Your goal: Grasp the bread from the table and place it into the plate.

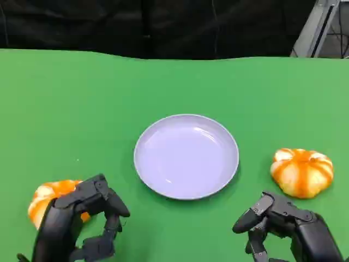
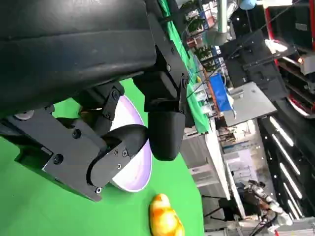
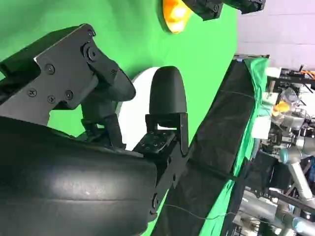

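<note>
Since two orange-and-white bread rolls sit on the green table (image 1: pixel 65 98) in the head view, it's worth splitting them: the left bread (image 1: pixel 46 197) lies just behind the left hand (image 1: pixel 82 221), partly covered by it, and the right bread (image 1: pixel 301 171) sits just beyond the right hand (image 1: pixel 281 224), apart from the fingertips. Both hands have fingers curled and nearly closed, holding nothing. The lavender plate (image 1: pixel 186 156) sits between the rolls with nothing in it.

Over in the left wrist view, the left hand (image 2: pixel 123 128) has fingers nearly closed on bare air, the plate (image 2: pixel 140 169) behind them, and the right bread (image 2: pixel 165 219) past the plate, cut off at the picture edge.

From the right wrist view, the right hand (image 3: pixel 133 108) fingers are nearly closed, touching nothing; the plate (image 3: pixel 135 110) is mostly hidden behind them, and the left bread (image 3: pixel 174 14) is half-covered by the left hand (image 3: pixel 221 6)
</note>
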